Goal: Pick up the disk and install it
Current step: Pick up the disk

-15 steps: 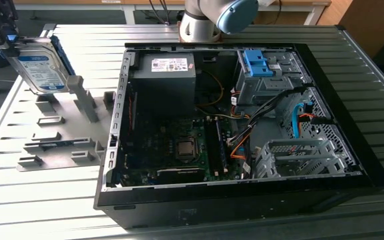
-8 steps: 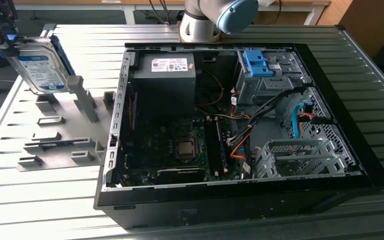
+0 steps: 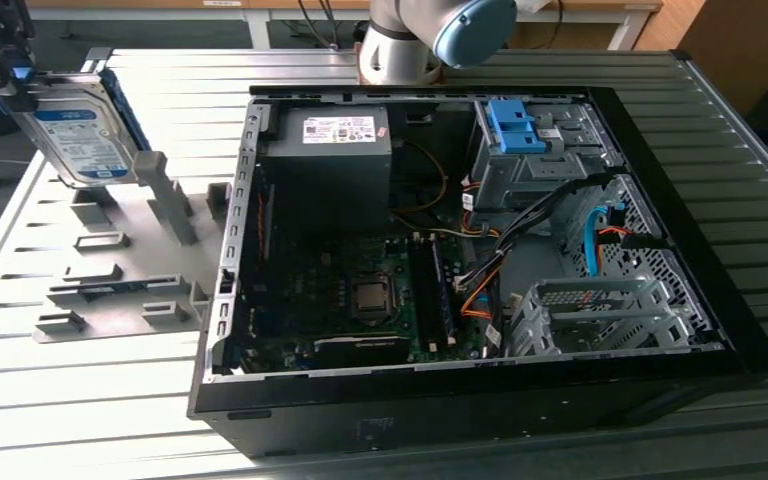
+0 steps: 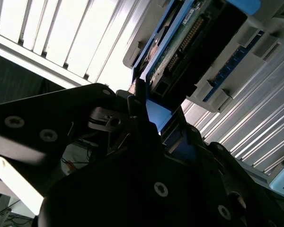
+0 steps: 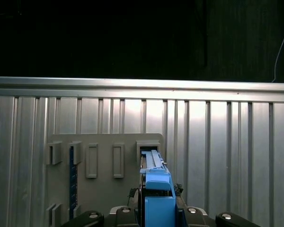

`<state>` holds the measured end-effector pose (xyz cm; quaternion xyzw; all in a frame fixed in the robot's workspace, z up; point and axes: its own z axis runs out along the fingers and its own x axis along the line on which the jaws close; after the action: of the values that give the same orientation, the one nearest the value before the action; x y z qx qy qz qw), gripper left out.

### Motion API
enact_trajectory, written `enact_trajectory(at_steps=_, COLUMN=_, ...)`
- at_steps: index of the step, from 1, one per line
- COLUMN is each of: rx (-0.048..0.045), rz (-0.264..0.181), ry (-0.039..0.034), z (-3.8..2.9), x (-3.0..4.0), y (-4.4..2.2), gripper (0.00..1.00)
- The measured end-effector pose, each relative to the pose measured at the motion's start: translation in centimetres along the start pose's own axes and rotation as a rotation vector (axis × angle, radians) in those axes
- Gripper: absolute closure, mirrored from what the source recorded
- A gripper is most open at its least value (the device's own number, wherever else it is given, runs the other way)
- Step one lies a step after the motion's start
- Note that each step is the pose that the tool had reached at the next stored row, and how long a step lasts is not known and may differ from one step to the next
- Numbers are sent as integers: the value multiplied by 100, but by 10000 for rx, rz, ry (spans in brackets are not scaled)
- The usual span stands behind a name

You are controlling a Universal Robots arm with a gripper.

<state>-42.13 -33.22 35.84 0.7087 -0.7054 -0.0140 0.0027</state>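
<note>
Disk (image 3: 80,140) held above grey slotted fixture plate (image 3: 124,312).
We see the gripper (image 3: 11,72) fingers pinching its upper end (disk tilted, label showing).

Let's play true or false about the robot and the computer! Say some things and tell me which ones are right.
1. The gripper is holding the disk. True.
2. The disk is already inside the computer case. False: it is outside the case, by the grey holder plate on the exterior view's left.
3. The computer case is open, so the motherboard shows. True.
4. The disk lies flat on the metal table. False: it is held up on edge and tilted.
</note>
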Motion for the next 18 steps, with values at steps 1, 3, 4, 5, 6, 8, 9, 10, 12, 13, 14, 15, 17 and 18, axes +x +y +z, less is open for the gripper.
enact_trajectory(at_steps=1, rx=-2, rz=0, ry=1, z=-2, x=0, y=0, gripper=64)
enact_trajectory(at_steps=3, rx=-2, rz=0, ry=1, z=-6, x=0, y=0, gripper=64)
enact_trajectory(at_steps=4, rx=-2, rz=0, ry=1, z=-8, x=0, y=1, gripper=64)
enact_trajectory(at_steps=5, rx=-1, rz=0, ry=1, z=-10, x=0, y=0, gripper=64)
enact_trajectory(at_steps=6, rx=-1, rz=0, ry=1, z=-12, x=0, y=1, gripper=64)
enact_trajectory(at_steps=8, rx=-2, rz=0, ry=1, z=-17, x=0, y=1, gripper=64)
enact_trajectory(at_steps=9, rx=-2, rz=0, ry=1, z=-19, x=0, y=1, gripper=64)
enact_trajectory(at_steps=10, rx=-1, rz=0, ry=1, z=-21, x=0, y=1, gripper=64)
enact_trajectory(at_steps=12, rx=-4, rz=0, ry=2, z=-29, x=0, y=1, gripper=64)
enact_trajectory(at_steps=13, rx=-2, rz=0, ry=1, z=-31, x=0, y=1, gripper=64)
enact_trajectory(at_steps=14, rx=-1, rz=0, ry=1, z=-33, x=0, y=1, gripper=64)
enact_trajectory(at_steps=15, rx=-1, rz=0, ry=0, z=-35, x=0, y=1, gripper=64)
enact_trajectory(at_steps=17, rx=-2, rz=0, ry=1, z=-41, x=-1, y=1, gripper=64)
enact_trajectory(at_steps=18, rx=-3, rz=0, ry=1, z=-45, x=-1, y=1, gripper=64)
